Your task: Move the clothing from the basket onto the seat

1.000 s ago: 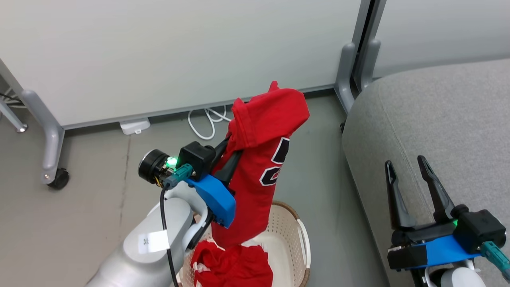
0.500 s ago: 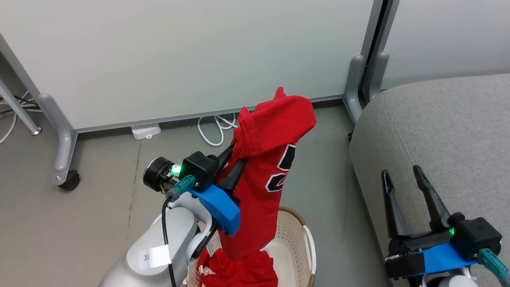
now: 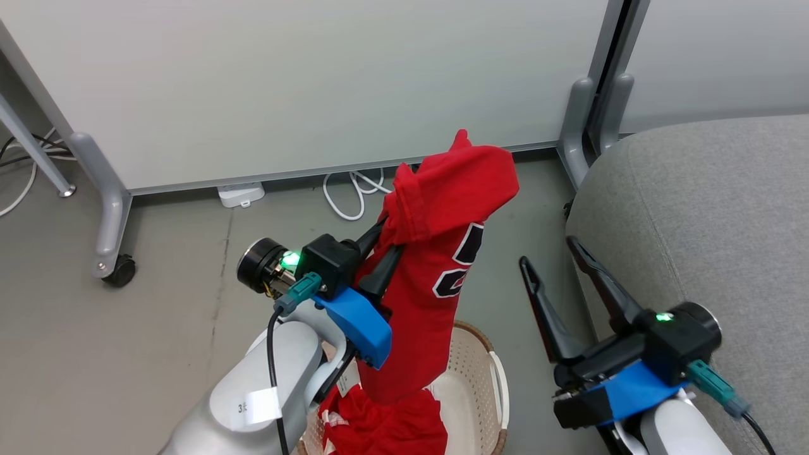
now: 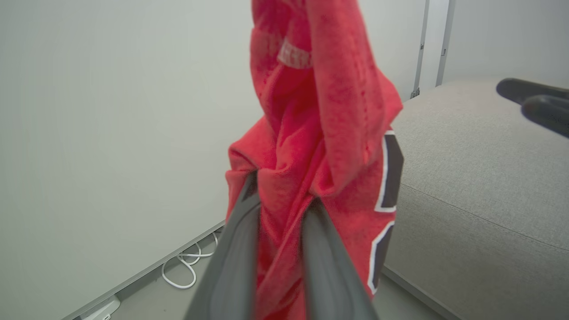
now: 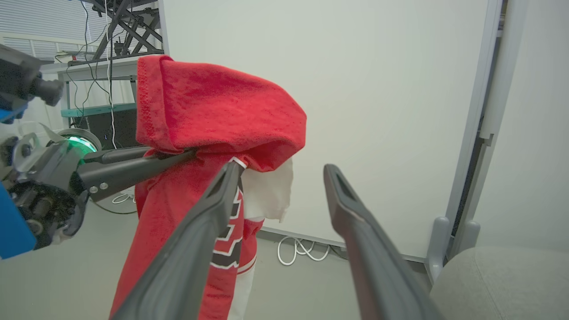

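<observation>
The basket (image 3: 469, 361) is cut off by the head view's bottom edge. The jersey (image 3: 442, 189) folds over its numerals (image 3: 473, 245), leaving them unreadable.

- The jersey (image 3: 420, 303) is showing as matt red cloth, slightly fuzzy.
- The basket (image 3: 477, 373), at 6 o'clock in the head view, is looking like smooth cream plastic, perforated.
- The seat (image 3: 708, 208), at 3 o'clock, is showing matt grey woven fabric.
- The panel (image 3: 316, 82), at 12 o'clock, is looking smooth and faintly glossy.

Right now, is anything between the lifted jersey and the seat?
Only the open right gripper, which stands in the gap between the jersey and the seat's edge. Nothing else visible does. The jersey's lower end hangs over the basket.
</observation>
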{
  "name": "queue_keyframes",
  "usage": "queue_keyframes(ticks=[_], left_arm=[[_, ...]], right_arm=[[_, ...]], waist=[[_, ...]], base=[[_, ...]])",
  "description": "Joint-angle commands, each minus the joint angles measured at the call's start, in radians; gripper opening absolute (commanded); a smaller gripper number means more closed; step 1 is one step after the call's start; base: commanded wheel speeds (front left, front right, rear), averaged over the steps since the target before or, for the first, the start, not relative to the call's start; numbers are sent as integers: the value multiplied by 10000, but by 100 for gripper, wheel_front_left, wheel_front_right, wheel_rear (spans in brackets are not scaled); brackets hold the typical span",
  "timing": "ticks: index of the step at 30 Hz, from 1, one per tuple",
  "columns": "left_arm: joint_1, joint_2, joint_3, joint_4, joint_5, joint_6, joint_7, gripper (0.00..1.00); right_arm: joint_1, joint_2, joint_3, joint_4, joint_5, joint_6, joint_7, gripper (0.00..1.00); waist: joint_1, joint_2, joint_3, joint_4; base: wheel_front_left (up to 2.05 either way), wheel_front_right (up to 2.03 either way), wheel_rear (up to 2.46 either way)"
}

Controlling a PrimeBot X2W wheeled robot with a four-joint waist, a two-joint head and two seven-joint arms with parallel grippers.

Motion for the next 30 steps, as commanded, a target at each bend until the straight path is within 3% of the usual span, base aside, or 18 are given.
queue_keyframes(ticks=[1,12,22,23,24,30], left_arm=[[-194,-58,34,-39,73,-42,-55,0],[-477,-401,-180,-168,394,-119,-55,0],[-674,-597,-324,-363,547,-178,-55,0],[-687,-606,-327,-369,555,-183,-55,0],[-695,-616,-331,-370,559,-190,-55,0],[-727,-602,-277,-335,587,-215,-55,0]], right_arm=[[-362,-173,332,159,130,1,-42,100],[-1973,-720,1708,1860,520,1,-40,100],[-2971,-657,2587,3180,915,1,-42,100],[-3058,-638,2659,3300,945,1,-40,44],[-3132,-612,2691,3373,969,1,-42,0],[-3278,-492,2748,3462,1235,1,-42,0]], waist=[[-1,-1,46,61],[-1,-1,363,440],[-1,-1,653,624],[-1,-1,673,632],[-1,-1,688,640],[-1,-1,705,631]], base=[[0,0,0],[0,0,0],[0,0,0],[0,0,0],[0,0,0],[0,0,0]])
